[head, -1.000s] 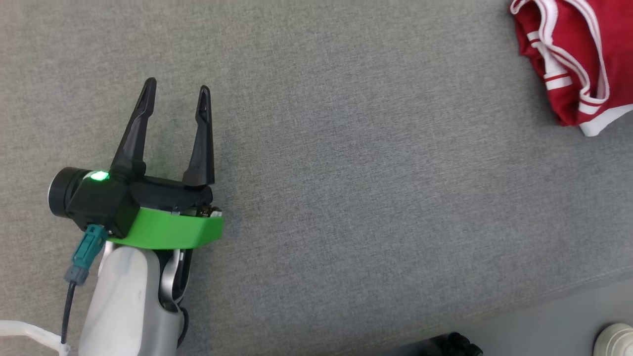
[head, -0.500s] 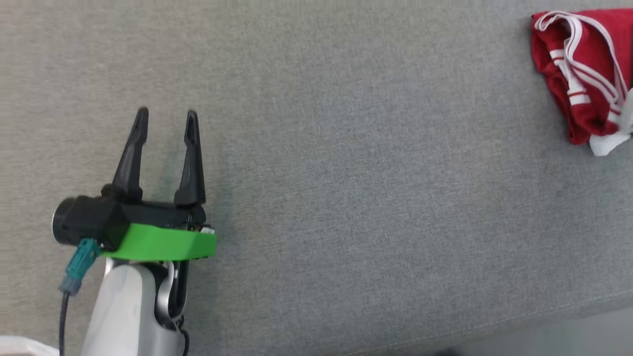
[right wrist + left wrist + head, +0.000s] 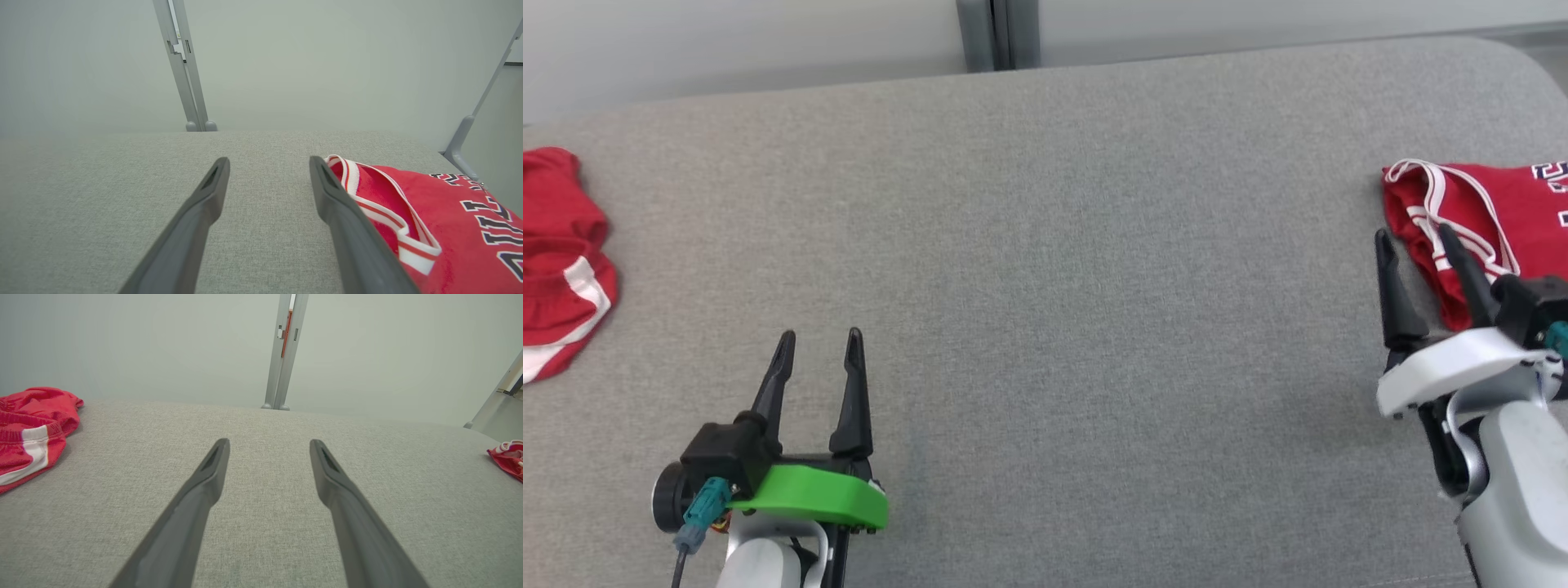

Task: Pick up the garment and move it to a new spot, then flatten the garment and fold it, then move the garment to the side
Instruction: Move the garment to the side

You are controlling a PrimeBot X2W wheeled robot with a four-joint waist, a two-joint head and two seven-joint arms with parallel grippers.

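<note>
Grey cushion [image 3: 1045,286], red jersey [image 3: 1503,204] (right tool [image 3: 1413,235] near)

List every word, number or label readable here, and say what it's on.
On the red jersey: dark block letters with white outlines, skewed and cut off by the picture's edge; no whole word can be read.
On the red shorts: no text, just white stripes.
Nothing else carries writing I can read.

dark white-edged block letters on the red jersey [image 3: 449,220], cut off at the view's edge, no word readable
</note>
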